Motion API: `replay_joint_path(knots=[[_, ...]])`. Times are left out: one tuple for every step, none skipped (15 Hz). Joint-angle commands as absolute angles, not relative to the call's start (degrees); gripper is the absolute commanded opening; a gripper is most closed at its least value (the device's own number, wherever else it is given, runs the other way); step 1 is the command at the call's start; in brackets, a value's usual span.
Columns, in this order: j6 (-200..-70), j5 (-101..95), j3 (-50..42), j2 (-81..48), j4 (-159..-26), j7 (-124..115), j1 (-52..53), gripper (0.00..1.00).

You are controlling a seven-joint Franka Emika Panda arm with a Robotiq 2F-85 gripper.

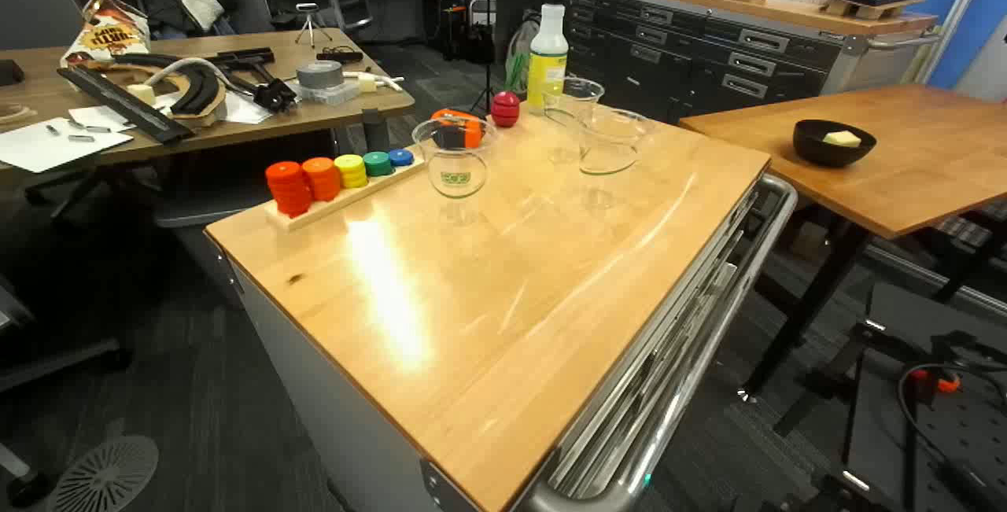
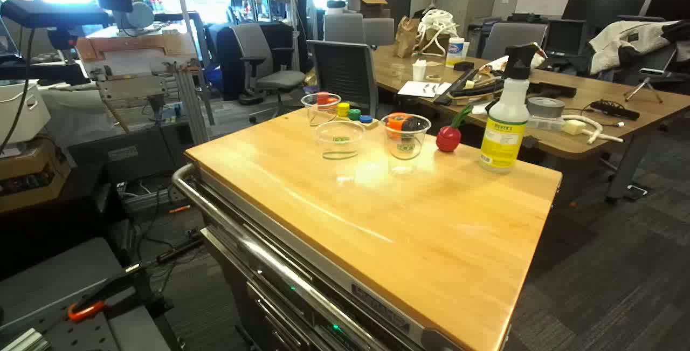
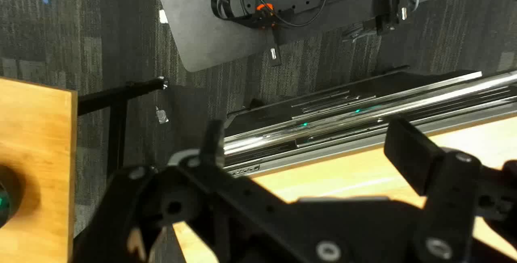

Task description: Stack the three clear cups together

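Note:
Three clear cups stand upright and separate on the wooden cart top. In an exterior view, a cup with a green logo (image 1: 455, 177) is beside the coloured rings, and a middle cup (image 1: 610, 152) partly overlaps a farther cup (image 1: 560, 120) near the bottle. In an exterior view, they show as a cup before the red rings (image 2: 319, 116), a cup with a green base line (image 2: 340, 140) and a cup before an orange item (image 2: 405, 147). My gripper (image 3: 309, 146) is open, with nothing between its fingers, over the cart's handle edge. No cup shows in the wrist view.
A spray bottle (image 1: 547, 64) stands at one end of the cart top. A red beet-like toy (image 2: 448, 139), an orange and black item (image 1: 460, 128) and a wooden rack of coloured rings (image 1: 321, 179) line the far edge. A metal handle bar (image 1: 708, 378) runs along one side.

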State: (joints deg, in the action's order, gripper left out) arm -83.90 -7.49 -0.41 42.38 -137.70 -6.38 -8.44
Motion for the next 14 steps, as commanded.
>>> replay_joint_path(knots=[[-83.80,-7.86,-1.11,42.32,-137.41,-6.88,-7.45,1.00],[-83.80,-7.86,-1.11,42.34,-137.16,-6.88,-7.45,1.00],[-83.80,-7.86,-1.11,42.46,-136.98,-6.88,-7.45,1.00],[-83.80,-7.86,-1.10,42.50,-136.85,-6.88,-7.45,1.00],[-83.80,-7.86,-1.10,42.50,-136.82,-6.88,-7.45,1.00],[-83.80,-7.86,-1.10,42.50,-136.82,-6.88,-7.45,1.00],[-83.80,-7.86,-1.10,42.50,-136.82,-6.88,-7.45,1.00],[-83.80,-7.86,-1.10,42.50,-136.82,-6.88,-7.45,1.00],[-84.03,-7.93,-1.05,42.19,-136.89,-6.95,-7.42,1.00],[-84.46,-7.66,-0.97,41.55,-136.72,-7.01,-7.21,1.00],[-84.89,-7.54,-0.87,40.63,-136.35,-6.94,-6.97,1.00],[-85.90,-7.57,-0.53,39.52,-135.88,-7.34,-6.80,1.00],[-86.93,-7.40,-0.28,38.30,-135.40,-7.55,-6.53,1.00],[-88.94,-7.16,0.08,36.61,-134.80,-7.83,-6.11,1.00]])
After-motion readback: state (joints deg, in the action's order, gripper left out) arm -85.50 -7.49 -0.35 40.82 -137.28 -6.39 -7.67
